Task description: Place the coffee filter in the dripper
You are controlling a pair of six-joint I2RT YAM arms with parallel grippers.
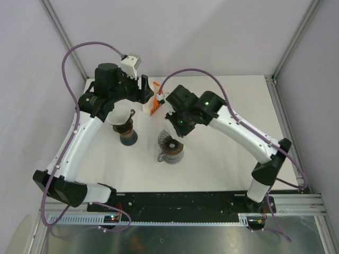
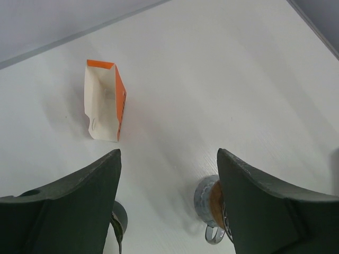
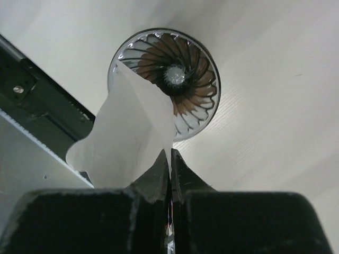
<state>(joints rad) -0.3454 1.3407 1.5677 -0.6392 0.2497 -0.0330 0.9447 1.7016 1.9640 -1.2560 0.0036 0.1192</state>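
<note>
The white paper coffee filter (image 3: 127, 137) is pinched in the closed right end effector (image 3: 170, 159), above the ribbed dripper (image 3: 196, 90); whether it touches the rim is hard to tell; the left end effector (image 2: 168, 159) is spread open and empty over the table (image 2: 238, 79), near an orange filter box (image 2: 106, 100).

White, creased coffee filter (image 3: 127, 137) hangs above one side of the upright, spiral-ribbed dripper (image 3: 195, 95)

Table (image 1: 233, 106): carton (image 2: 103, 100), dripper (image 1: 170, 145), perhaps second dripper (image 1: 127, 135)
</note>
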